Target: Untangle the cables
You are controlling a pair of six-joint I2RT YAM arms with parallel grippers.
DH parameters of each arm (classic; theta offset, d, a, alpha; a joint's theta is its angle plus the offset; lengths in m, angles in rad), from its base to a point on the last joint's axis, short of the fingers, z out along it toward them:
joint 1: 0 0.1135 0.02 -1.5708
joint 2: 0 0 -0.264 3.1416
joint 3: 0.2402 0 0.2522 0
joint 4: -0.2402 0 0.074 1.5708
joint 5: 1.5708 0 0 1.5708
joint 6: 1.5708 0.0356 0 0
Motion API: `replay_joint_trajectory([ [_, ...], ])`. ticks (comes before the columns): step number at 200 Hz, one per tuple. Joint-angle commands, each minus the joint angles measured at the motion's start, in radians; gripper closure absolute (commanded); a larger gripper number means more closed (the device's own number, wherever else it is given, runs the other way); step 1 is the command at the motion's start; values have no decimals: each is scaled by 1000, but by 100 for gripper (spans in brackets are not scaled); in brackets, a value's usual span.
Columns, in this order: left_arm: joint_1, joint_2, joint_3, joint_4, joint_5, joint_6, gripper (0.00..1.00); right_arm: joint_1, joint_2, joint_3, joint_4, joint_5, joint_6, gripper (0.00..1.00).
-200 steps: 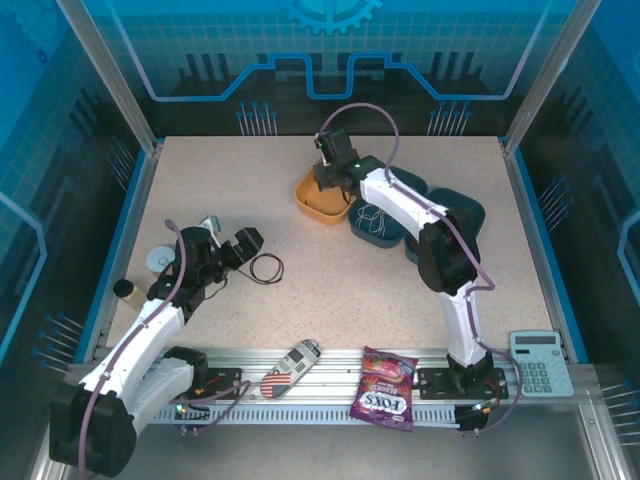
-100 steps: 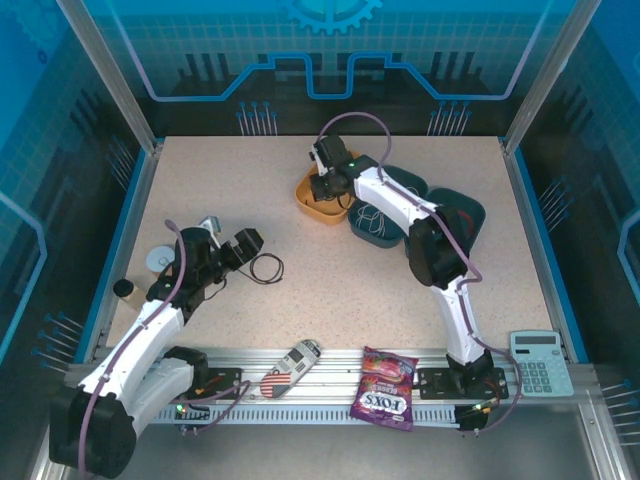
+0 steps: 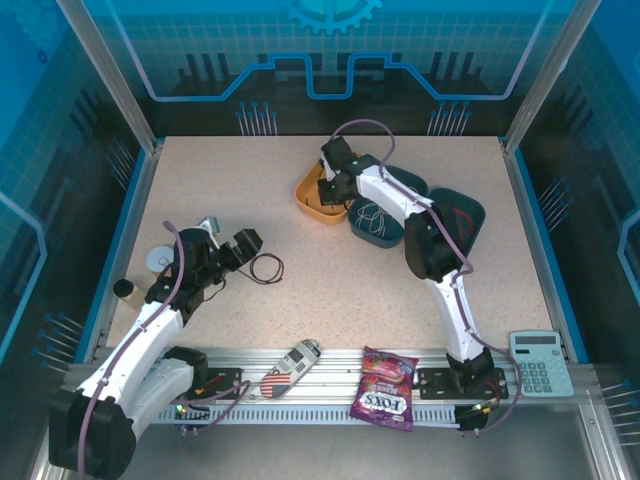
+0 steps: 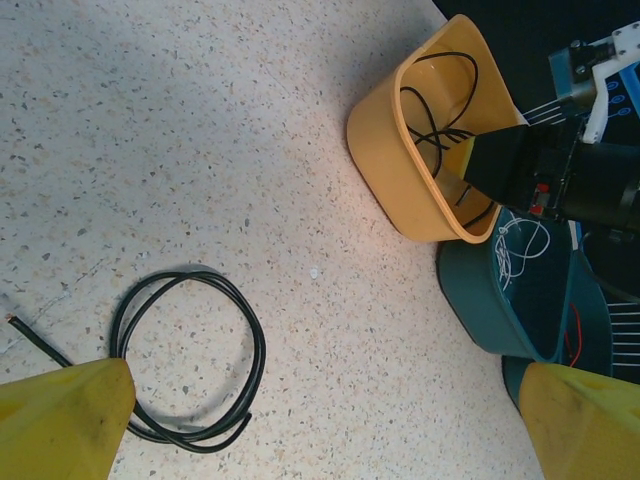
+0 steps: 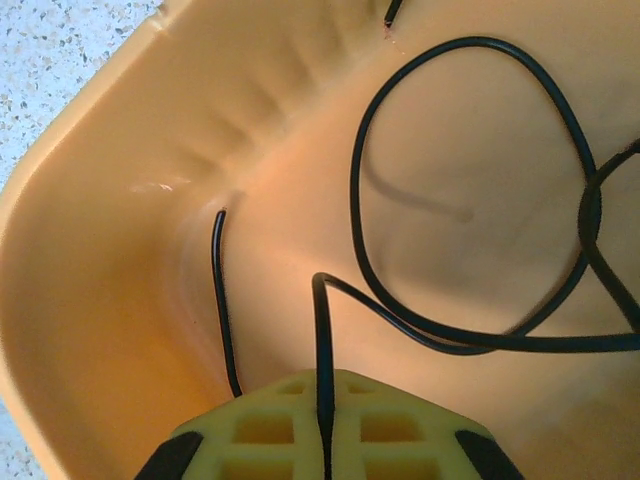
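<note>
A black cable (image 3: 266, 268) lies as a loose loop on the table, and in the left wrist view the same loop (image 4: 190, 360) is just ahead of my left fingertips (image 4: 65, 420). My left gripper (image 3: 245, 245) (image 4: 320, 430) stands open beside it, holding nothing. My right gripper (image 3: 325, 185) reaches down into the orange bin (image 3: 312, 205) (image 4: 395, 170). There it (image 5: 325, 430) is shut on a second black cable (image 5: 470, 180), whose strand runs up between its fingers. A white cable (image 3: 375, 218) (image 4: 520, 240) lies in a teal tray, a red cable (image 3: 460, 218) (image 4: 575, 335) in the neighbouring one.
Two teal trays (image 3: 392, 238) (image 3: 470, 205) stand right of the bin. A remote (image 3: 290, 365), a sweets bag (image 3: 385, 388) and a calculator (image 3: 540, 362) lie along the front rail. A white lid (image 3: 158, 260) and a small bottle (image 3: 125, 290) sit by the left edge.
My right wrist has moved down into the orange bin, still pinching the black cable. The left arm and the loop on the table have not moved.
</note>
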Motion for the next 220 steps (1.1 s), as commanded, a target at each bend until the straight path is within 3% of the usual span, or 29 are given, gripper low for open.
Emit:
replay_joint_trajectory([
  [1,7,-15,-9,-36,-21,25,1,-8,2,45,-58,-4,-4,85],
  [26,7,-26,-8,-48,-28,30,1,-3,-67,14,-47,31,-18,71],
  [46,7,-34,-8,-48,-31,31,1,2,-121,-15,-36,59,-26,66],
  [104,7,-39,-10,-55,-54,37,1,39,-278,-129,5,99,-15,65],
  [149,7,-66,-21,-89,-120,33,1,166,-375,-247,31,104,-29,65],
  [220,8,-117,-48,-105,-167,6,1,403,-273,-219,-85,168,23,65],
])
